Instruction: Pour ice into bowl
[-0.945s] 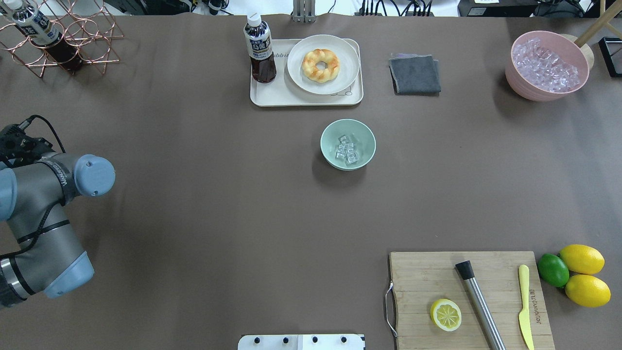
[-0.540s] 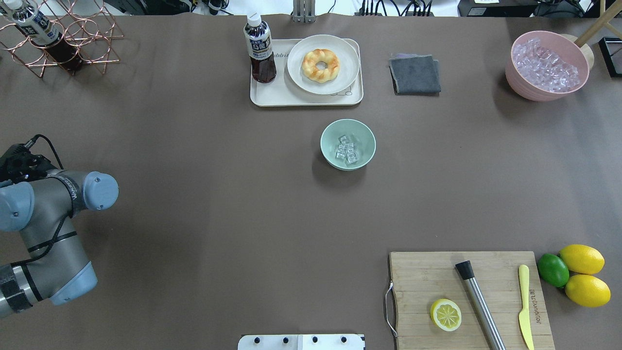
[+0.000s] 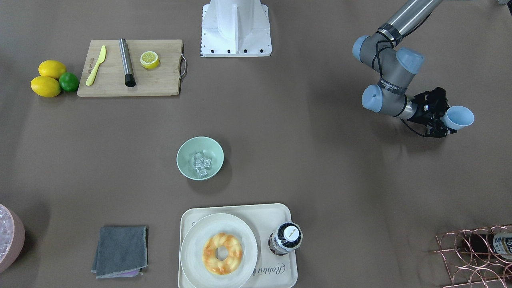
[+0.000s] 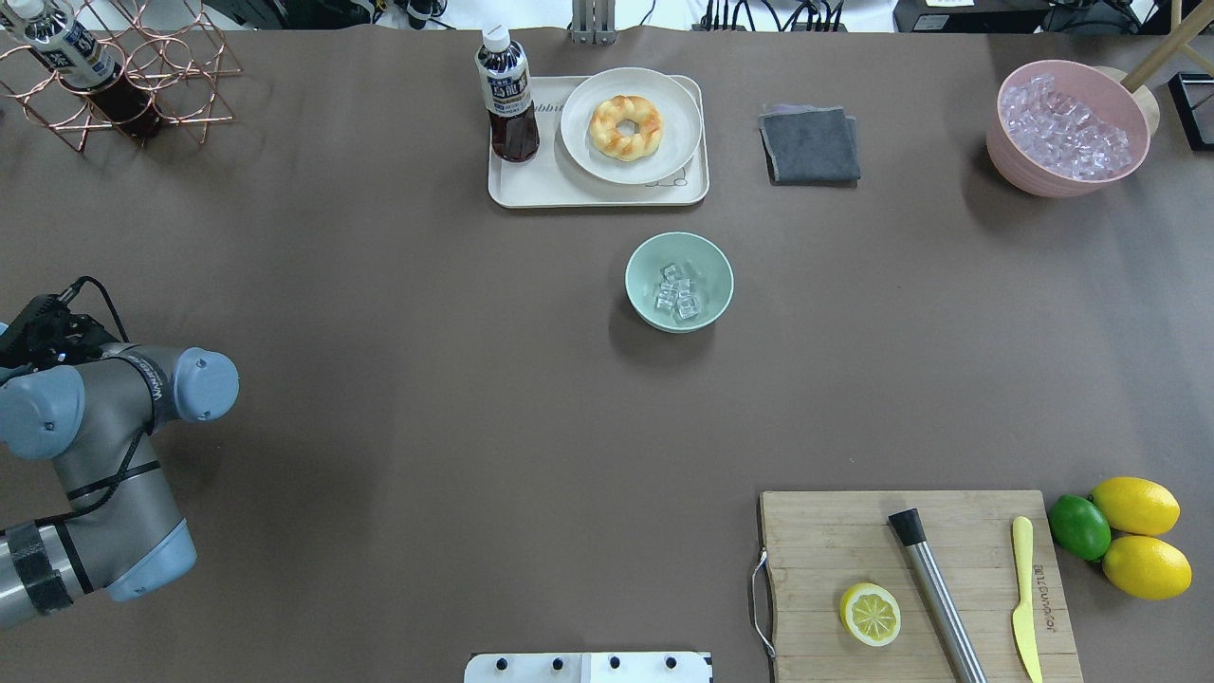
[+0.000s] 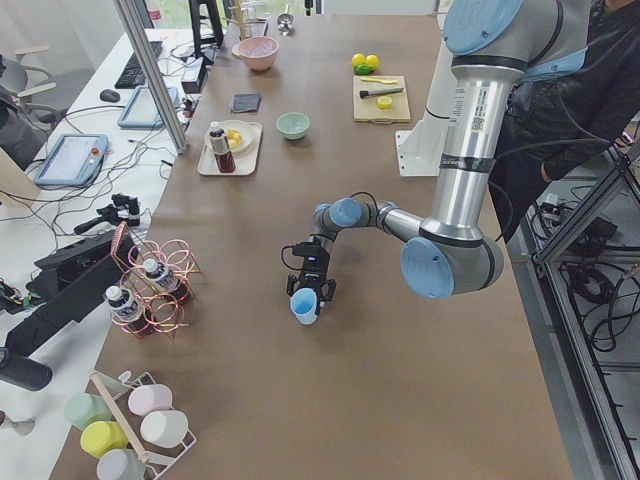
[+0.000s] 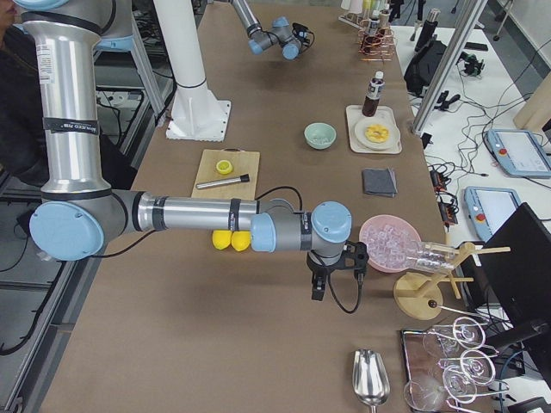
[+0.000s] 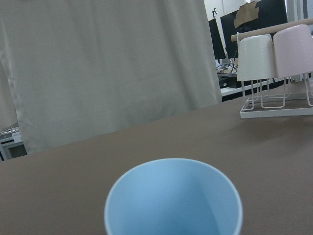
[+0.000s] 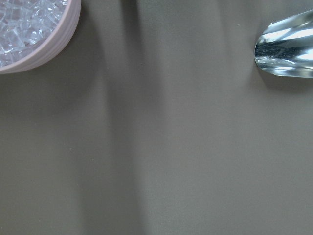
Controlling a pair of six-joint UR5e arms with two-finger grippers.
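Observation:
The mint-green bowl stands near the table's middle, just in front of the tray, and holds several small clear ice cubes. It also shows in the front view with the ice. My left gripper is far off at the table's left end, shut on a light blue cup that it holds low over the table. The cup looks empty in the left wrist view. My right gripper hangs near the pink bowl; it is open.
A pink bowl full of ice stands at the far right. A tray carries a bottle and a doughnut plate. There are also a grey cloth, a cutting board, lemons, a wire rack and a metal scoop.
My left arm has come down a little at the table's left edge. The bowl and its ice have not moved.

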